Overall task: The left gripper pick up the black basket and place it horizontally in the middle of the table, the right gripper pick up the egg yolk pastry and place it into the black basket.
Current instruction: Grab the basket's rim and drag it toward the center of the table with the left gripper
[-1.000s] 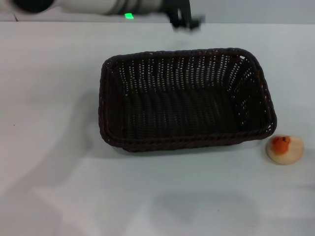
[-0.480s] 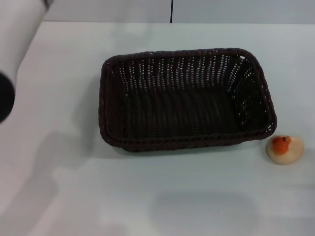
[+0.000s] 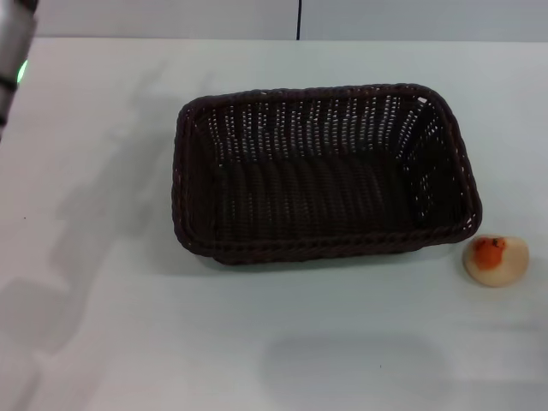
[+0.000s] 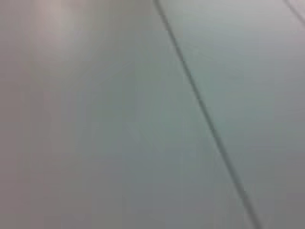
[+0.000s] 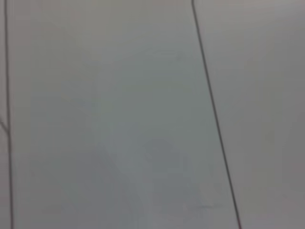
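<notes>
- black basket [image 3: 321, 171] sits flat on the white counter [image 3: 282, 342], long side running across, roughly mid-counter, nothing inside. Looks to me like the basket half of the job is done.
- egg yolk pastry [image 3: 495, 259] is on the counter just off the basket's near right corner, close but not touching, orange patch facing up.
- so imo the pastry step is up: right pincer needs to come down over that little ball, grip it gently (round, prob soft, could roll or squish), lift over the braided rim and drop it in.
- left arm [image 3: 12, 51]: only a sliver w/ a green light at the far left edge in the head view. Left pincer not visible, right pincer neither, so can't tell their state.
- both wrist views show only a plain pale surface w/ thin dark lines, no basket, no pastry. Head view is the only useful one rn.
</notes>
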Controlling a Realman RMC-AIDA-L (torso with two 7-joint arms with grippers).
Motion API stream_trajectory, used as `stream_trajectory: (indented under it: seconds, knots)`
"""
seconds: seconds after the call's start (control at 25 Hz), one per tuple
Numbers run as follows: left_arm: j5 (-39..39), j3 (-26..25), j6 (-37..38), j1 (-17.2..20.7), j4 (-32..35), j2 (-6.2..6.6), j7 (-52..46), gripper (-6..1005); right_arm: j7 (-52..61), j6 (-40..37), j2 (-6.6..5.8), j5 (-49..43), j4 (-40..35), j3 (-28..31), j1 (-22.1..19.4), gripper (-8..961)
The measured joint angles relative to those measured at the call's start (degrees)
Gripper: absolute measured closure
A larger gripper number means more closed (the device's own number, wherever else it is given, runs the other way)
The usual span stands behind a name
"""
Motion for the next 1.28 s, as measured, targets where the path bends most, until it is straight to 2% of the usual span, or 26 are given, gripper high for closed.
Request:
stream_trajectory:
  seconds: [0.16,0.56,0.88,1.28]
  knots:
    - [-0.28,-3.45,0.72,0.50,6.89,-1.61,-0.38,199,-0.42,-0.16,0.05,-0.04,-0.22,-2.39,0.10,180]
    - [-0.72,-9.07,0.31,-2.27,22.48,-1.67,-2.01,199,-0.74,-2.65,0.03,-0.08,-1.73,-8.73,0.69,179]
    - [-0.76,-11.13,0.14,-3.74,30.03,-1.64,-6.99,199,-0.75,-2.25,0.21,-0.08,-3.04,-13.62,0.73,179]
    - [-0.82,-11.62,0.15,-4.40,32.84,-1.77,-7.24,199,-0.75,7.74,0.23,0.22,-2.94,-14.20,1.36,178]
